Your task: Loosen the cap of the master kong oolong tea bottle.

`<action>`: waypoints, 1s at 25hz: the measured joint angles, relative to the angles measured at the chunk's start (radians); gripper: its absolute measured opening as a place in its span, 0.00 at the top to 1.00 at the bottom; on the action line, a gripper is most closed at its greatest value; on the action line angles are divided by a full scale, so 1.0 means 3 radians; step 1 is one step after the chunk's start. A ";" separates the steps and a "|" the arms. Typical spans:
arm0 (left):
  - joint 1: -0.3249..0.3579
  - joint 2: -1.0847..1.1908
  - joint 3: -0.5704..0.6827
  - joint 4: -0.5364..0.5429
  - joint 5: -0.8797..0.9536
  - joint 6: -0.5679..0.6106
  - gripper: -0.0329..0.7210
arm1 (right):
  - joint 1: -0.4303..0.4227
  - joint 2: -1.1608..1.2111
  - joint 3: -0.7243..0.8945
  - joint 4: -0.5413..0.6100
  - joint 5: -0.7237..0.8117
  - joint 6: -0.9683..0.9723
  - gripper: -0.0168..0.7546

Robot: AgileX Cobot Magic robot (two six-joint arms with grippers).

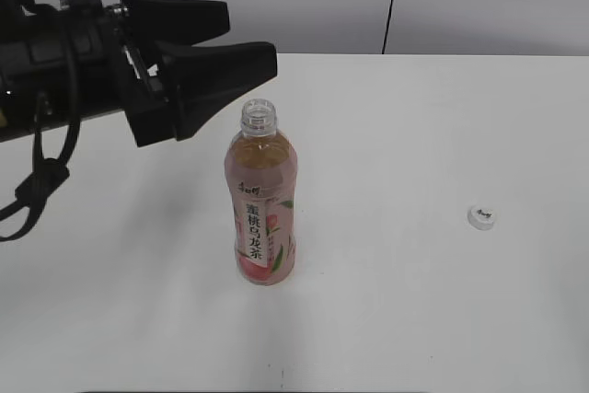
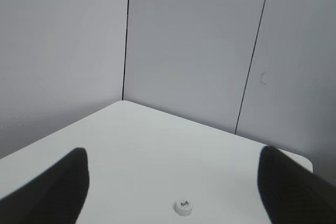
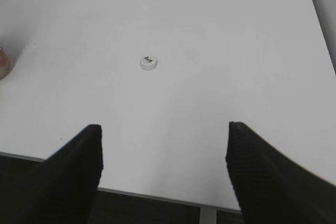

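Bottle (image 1: 260, 204) mid-frame, upright, neck bare; cap (image 1: 481, 217) off, far right on table (image 1: 414, 319). Nearly full, thin-walled: you squeeze, it spills. Left gripper (image 1: 241, 40) agape upper left, empty; right gripper (image 3: 164, 153) agape, empty.

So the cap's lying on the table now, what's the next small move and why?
Probably just back the left gripper away from the bottle. Its neck is bare, the cap lies apart on the table, and both grippers are open and empty, so nothing seems left to loosen.
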 joint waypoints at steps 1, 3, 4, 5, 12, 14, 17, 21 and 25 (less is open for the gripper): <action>0.0000 -0.0062 0.0000 0.0045 0.0061 -0.0082 0.17 | 0.0000 0.0000 0.0000 0.0000 0.0000 0.0000 0.26; 0.0000 -0.0203 0.0000 0.0160 0.0187 -0.0274 0.17 | 0.0000 0.0000 0.0000 0.0000 0.0000 0.0000 0.26; 0.0000 -0.0271 0.0000 0.0214 0.0246 -0.0362 0.17 | 0.0000 0.0000 0.0000 0.0000 0.0000 0.0000 0.26; 0.0000 -0.0322 0.0000 0.0246 0.0285 -0.0424 0.17 | 0.0000 0.0000 0.0000 0.0000 0.0000 0.0000 0.26; 0.0000 -0.0717 0.0000 0.0441 0.0552 -0.0797 0.17 | 0.0000 0.0000 0.0000 0.0000 0.0000 0.0000 0.26; 0.0000 -0.0809 0.0000 0.0542 0.0605 -0.0951 0.17 | 0.0000 0.0000 0.0000 0.0000 0.0000 0.0000 0.26; 0.0000 -0.0893 0.0000 0.0729 0.0626 -0.1186 0.17 | 0.0000 0.0000 0.0000 0.0000 0.0000 0.0000 0.26; 0.0000 -0.1019 0.0003 0.0879 0.0639 -0.1363 0.17 | 0.0000 0.0000 0.0000 0.0000 0.0000 0.0000 0.26; 0.0000 -0.1199 0.0003 0.0905 0.0643 -0.1411 0.17 | 0.0000 0.0000 0.0000 0.0000 0.0000 0.0000 0.26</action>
